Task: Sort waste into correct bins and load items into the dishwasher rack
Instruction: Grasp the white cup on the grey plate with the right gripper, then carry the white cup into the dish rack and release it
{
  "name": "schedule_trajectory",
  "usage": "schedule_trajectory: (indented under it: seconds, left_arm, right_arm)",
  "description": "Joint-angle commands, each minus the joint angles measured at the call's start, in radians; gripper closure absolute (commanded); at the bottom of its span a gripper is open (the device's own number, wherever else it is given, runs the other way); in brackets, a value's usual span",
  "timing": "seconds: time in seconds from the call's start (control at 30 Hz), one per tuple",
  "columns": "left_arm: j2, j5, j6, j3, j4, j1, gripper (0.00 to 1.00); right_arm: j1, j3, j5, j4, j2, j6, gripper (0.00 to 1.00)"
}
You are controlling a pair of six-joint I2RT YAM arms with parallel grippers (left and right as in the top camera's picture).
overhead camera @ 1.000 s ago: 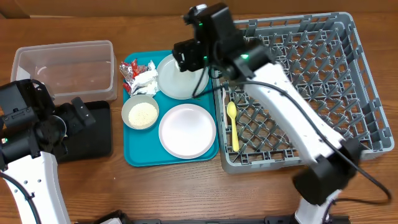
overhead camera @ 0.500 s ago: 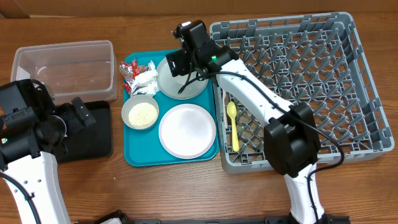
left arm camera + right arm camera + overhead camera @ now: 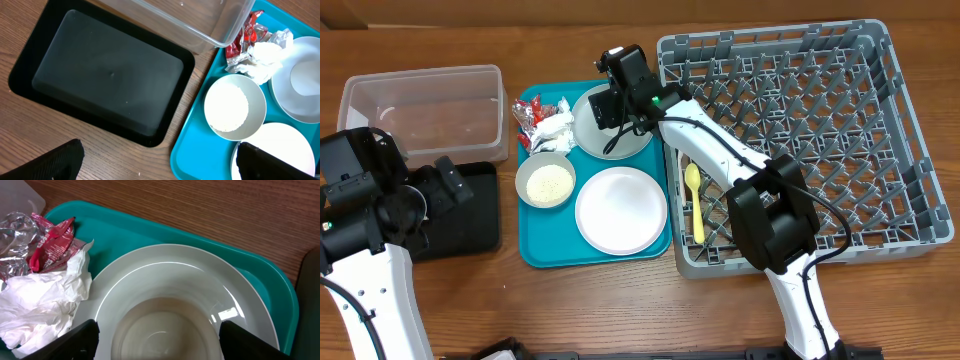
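- Found right claw [image 3: 159, 341] released, fingers spread either side of small white cup [image 3: 160, 322]; evidently positioned to grip it.
- Noted cup seated between those fingers, on pale grey-green plate [image 3: 165, 262]; napkin [image 3: 40, 300] just beside claw.
- Logged left claw [image 3: 160, 162] released, hovering above black tray [image 3: 105, 80], presumably awaiting waste.

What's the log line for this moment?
right fingers open above cup on grey-green plate | left fingers open over black tray | spoon in rack | wrappers on teal tray
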Motion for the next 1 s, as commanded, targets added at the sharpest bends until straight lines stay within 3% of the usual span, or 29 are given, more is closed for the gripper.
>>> schedule_trajectory:
  seconds: [0.0, 0.23, 0.27, 0.5, 0.8, 0.97]
  left_arm:
    - [0.005, 0.011, 0.023, 0.016, 0.001, 0.006, 0.00]
    - [0.005, 0.011, 0.023, 0.016, 0.000, 0.006, 0.00]
    - [0.005, 0.011, 0.023, 0.016, 0.001, 0.006, 0.00]
    - [0.005, 0.011, 0.023, 0.016, 0.000, 0.006, 0.00]
    - [0.005, 0.011, 0.023, 0.016, 0.000, 0.006, 0.00]
    - [0.005, 0.011, 0.023, 0.016, 0.001, 0.006, 0.00]
  right_arm:
    - [-0.009, 0.008, 0.014, -0.006, 0.033, -0.002, 0.23]
    - [-0.009, 0.062, 0.061, -0.066, 0.028, -0.028, 0.36]
    - [-0.009, 0.095, 0.061, -0.103, 0.026, -0.028, 0.41]
    - [0.001, 0.378, 0.061, -0.414, 0.022, -0.027, 0.50]
    - [0.022, 0.770, 0.050, -0.813, 0.001, 0.009, 0.51]
    - [-0.050, 0.940, 0.050, -1.012, -0.006, 0.061, 0.51]
